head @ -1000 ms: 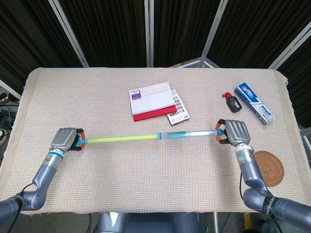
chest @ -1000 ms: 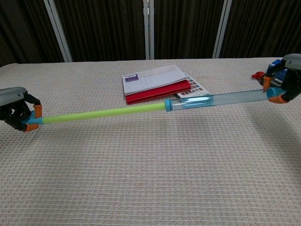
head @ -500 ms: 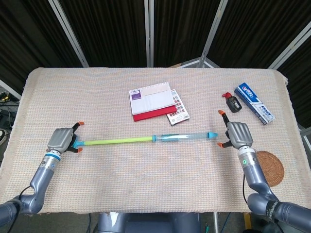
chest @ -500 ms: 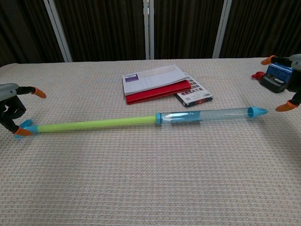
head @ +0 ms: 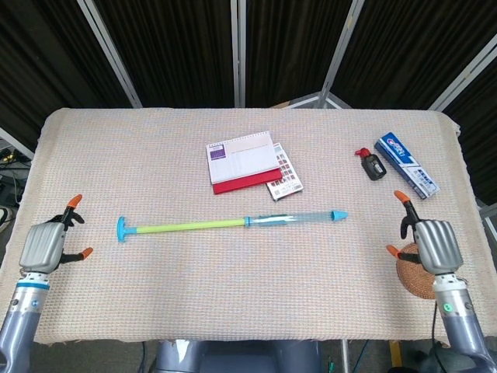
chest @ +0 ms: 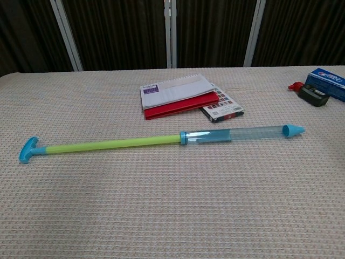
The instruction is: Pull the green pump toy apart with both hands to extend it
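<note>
The pump toy lies flat on the cloth, drawn out long: a green rod with a blue T-handle at the left, a clear tube with a blue tip at the right. My left hand hovers at the table's left front edge, well left of the handle, fingers apart and holding nothing. My right hand is at the right front edge, well right of the tip, also open and empty. Neither hand appears in the chest view.
A spiral notebook on a red book with a small card booklet lies behind the toy. A small black bottle with a red cap and a blue box sit at the back right. A brown woven coaster lies under my right hand.
Both hands have let go of the toy's ends and drawn back outward toward the front corners. The toy has dropped onto the cloth and lies still, extended.
</note>
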`<state>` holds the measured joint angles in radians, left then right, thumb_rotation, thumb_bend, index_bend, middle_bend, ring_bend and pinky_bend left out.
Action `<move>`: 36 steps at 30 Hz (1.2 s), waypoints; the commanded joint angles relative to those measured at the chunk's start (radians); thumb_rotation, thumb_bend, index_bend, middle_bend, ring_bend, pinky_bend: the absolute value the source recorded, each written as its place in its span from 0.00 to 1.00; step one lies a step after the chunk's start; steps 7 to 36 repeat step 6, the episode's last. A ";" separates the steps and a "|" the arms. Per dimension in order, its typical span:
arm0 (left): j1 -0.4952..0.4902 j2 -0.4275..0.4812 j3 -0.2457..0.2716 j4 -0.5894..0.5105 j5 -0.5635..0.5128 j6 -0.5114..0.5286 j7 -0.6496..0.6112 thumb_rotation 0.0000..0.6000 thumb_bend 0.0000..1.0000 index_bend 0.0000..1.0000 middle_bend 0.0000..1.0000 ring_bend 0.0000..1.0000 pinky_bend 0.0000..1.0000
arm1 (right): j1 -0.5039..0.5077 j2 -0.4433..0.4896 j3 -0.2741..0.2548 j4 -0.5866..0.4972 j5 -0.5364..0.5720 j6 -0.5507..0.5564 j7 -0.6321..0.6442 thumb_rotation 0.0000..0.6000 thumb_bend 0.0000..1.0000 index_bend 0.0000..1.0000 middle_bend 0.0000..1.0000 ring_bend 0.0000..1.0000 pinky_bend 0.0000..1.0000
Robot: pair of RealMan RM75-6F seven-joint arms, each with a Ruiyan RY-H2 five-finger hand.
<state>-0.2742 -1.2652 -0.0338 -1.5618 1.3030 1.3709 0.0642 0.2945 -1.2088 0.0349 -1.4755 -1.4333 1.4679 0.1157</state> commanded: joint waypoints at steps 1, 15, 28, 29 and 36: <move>0.062 0.064 0.039 -0.085 0.032 0.059 0.041 1.00 0.00 0.00 0.00 0.00 0.00 | -0.031 0.032 -0.024 -0.019 -0.031 0.026 0.005 1.00 0.00 0.00 0.01 0.01 0.00; 0.100 0.088 0.058 -0.121 0.081 0.116 0.045 1.00 0.00 0.00 0.00 0.00 0.00 | -0.059 0.076 -0.047 -0.065 -0.068 0.051 -0.027 1.00 0.00 0.00 0.00 0.00 0.00; 0.100 0.088 0.058 -0.121 0.081 0.116 0.045 1.00 0.00 0.00 0.00 0.00 0.00 | -0.059 0.076 -0.047 -0.065 -0.068 0.051 -0.027 1.00 0.00 0.00 0.00 0.00 0.00; 0.100 0.088 0.058 -0.121 0.081 0.116 0.045 1.00 0.00 0.00 0.00 0.00 0.00 | -0.059 0.076 -0.047 -0.065 -0.068 0.051 -0.027 1.00 0.00 0.00 0.00 0.00 0.00; 0.100 0.088 0.058 -0.121 0.081 0.116 0.045 1.00 0.00 0.00 0.00 0.00 0.00 | -0.059 0.076 -0.047 -0.065 -0.068 0.051 -0.027 1.00 0.00 0.00 0.00 0.00 0.00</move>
